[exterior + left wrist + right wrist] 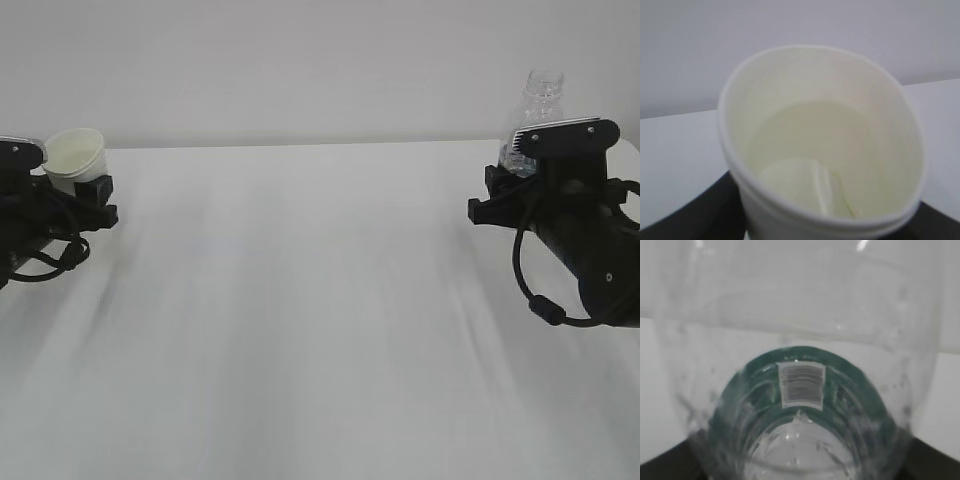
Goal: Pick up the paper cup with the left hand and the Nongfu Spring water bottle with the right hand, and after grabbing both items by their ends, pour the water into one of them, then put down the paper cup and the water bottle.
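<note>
In the exterior view, the paper cup (74,158) is seen at the far left, grasped low on its body by the left hand (88,195), its mouth tipped toward the camera; at the far right the Nongfu Spring water bottle (538,112) is held upright and uncapped by the right hand (512,190), the jaws clenched around its lower part. Both are well apart across the white worktop (320,330). In the left wrist view, the cup's cream inside is shown, and a little pale liquid seems to lie at the bottom. The cup is judged light and easily crushed, so it should be gripped gently near the base, where the wall is stiffest. In the right wrist view, the bottle's clear wall and green label band fill the frame. Thin plastic is judged slippery and yielding; the hold is best kept low.
</note>
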